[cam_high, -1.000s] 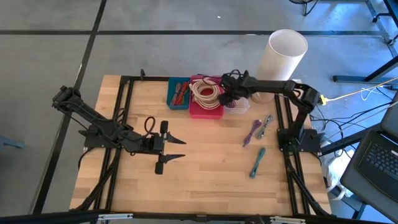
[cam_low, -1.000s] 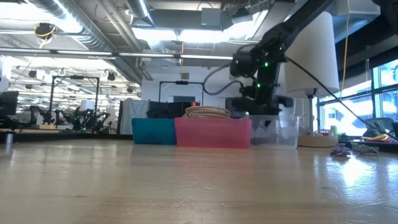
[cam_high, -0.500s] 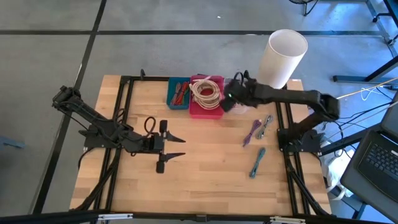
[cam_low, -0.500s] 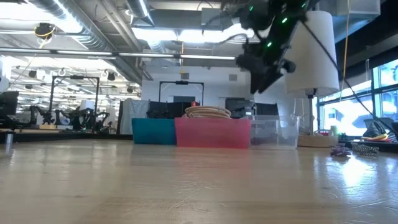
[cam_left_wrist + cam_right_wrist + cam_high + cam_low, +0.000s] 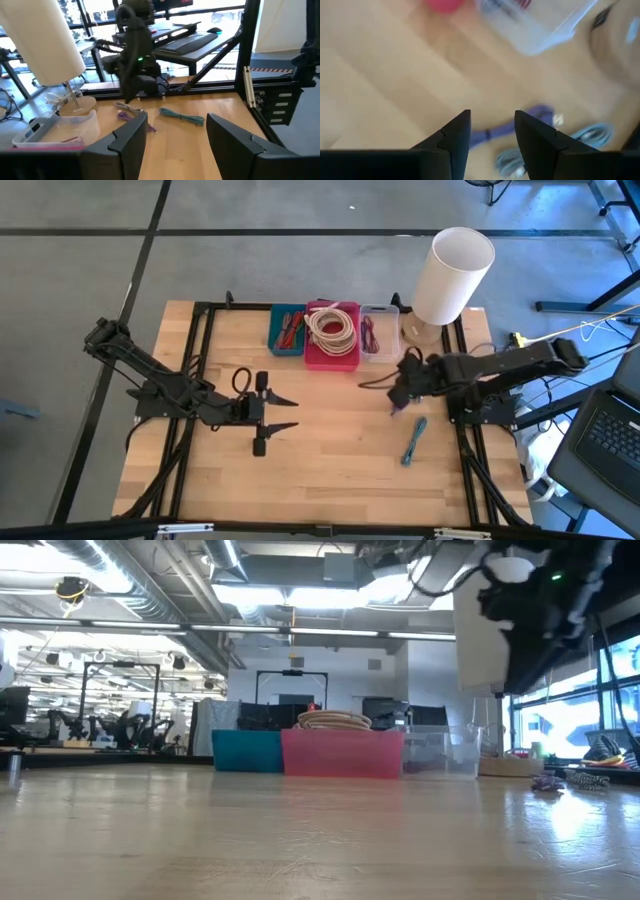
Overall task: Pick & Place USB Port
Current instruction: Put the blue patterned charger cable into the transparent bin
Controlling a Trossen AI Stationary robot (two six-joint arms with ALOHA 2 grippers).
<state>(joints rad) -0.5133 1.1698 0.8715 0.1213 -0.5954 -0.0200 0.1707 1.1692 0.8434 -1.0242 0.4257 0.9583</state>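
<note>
1. The purple cable (image 5: 408, 392) lies on the table (image 5: 330, 460), beside a grey cable (image 5: 594, 134), near the clear bin (image 5: 377, 332).
2. The right gripper (image 5: 399, 392) hovers just above the purple cable, fingers parted and empty.
3. A teal cable (image 5: 414, 440) lies nearby.
4. The left gripper (image 5: 278, 417) rests open at mid-table.

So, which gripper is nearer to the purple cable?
Right. The right gripper hovers open directly over the purple cable, while the left gripper waits open far across the table, near its middle.
</note>
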